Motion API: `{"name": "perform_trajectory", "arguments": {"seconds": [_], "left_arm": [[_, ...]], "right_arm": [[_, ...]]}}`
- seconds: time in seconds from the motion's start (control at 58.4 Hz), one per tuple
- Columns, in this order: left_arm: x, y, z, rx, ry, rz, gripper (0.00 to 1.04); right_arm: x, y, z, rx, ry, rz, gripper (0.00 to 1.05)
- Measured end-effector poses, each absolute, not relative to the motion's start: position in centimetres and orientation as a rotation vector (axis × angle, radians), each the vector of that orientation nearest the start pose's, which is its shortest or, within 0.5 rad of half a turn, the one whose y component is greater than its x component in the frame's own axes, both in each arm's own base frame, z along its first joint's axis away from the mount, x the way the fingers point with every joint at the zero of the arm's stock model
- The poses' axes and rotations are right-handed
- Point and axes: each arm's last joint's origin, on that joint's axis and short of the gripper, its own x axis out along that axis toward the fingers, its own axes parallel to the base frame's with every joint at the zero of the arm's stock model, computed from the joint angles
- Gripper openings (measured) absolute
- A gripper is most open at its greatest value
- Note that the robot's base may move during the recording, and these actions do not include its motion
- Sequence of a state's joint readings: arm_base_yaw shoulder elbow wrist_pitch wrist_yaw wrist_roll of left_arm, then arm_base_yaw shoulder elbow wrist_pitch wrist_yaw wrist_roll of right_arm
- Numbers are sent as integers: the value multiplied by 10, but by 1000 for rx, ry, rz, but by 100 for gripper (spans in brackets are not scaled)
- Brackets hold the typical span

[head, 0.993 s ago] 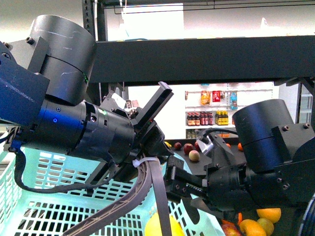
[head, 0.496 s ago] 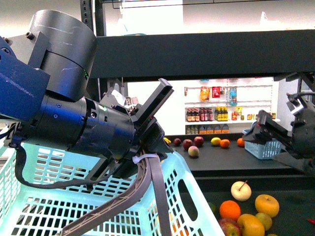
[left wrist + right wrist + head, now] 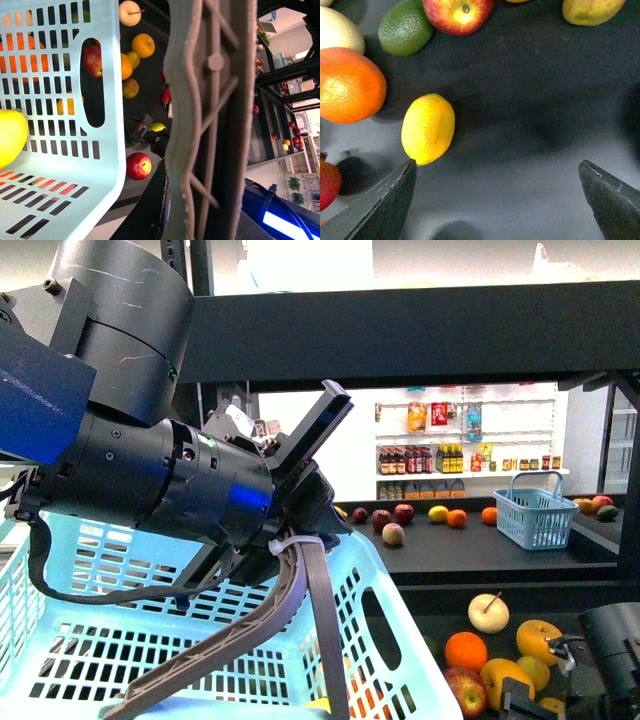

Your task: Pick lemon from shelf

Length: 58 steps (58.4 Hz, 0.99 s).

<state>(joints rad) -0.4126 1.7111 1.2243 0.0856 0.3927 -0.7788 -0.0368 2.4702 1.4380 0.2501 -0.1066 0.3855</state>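
Observation:
The lemon (image 3: 428, 129), bright yellow and oval, lies on the shelf's dark deck (image 3: 530, 125) in the right wrist view. My right gripper (image 3: 497, 165) is open wide above the deck. One fingertip (image 3: 407, 172) is just short of the lemon's near end and not touching it. In the front view the right arm (image 3: 610, 655) is low at the bottom right, over the lower deck's fruit. My left gripper (image 3: 295, 540) is shut on the grey handle (image 3: 320, 640) of the pale blue basket (image 3: 400, 640). A yellow fruit (image 3: 10, 137) lies inside the basket.
Round the lemon lie an orange (image 3: 347, 85), a green fruit (image 3: 405, 30), a red apple (image 3: 457, 12) and a pale fruit (image 3: 332, 30). The shelf's upper deck (image 3: 420, 350) spans overhead. A small blue basket (image 3: 535, 515) and loose fruit (image 3: 400, 515) sit on the middle deck.
My right arm has swung from in front of the basket out to the right and down to the lower deck. The left gripper still holds the basket handle.

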Motion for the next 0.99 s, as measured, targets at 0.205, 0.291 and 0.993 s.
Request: {"name": "perform_trajectory", "arguments": {"seconds": [0.205,0.291,0.993], "left_arm": [[351,-166,266,-722,700,-594,12],[351,-166,266,-721,700,-594,12],[351,-166,266,-721,699,-593,12]], "right_arm": [[500,16,-5,455,835,-152,97],[512,26,-16,481,853,-188,97],[543,74,-38,517,878,-179,97]]}}
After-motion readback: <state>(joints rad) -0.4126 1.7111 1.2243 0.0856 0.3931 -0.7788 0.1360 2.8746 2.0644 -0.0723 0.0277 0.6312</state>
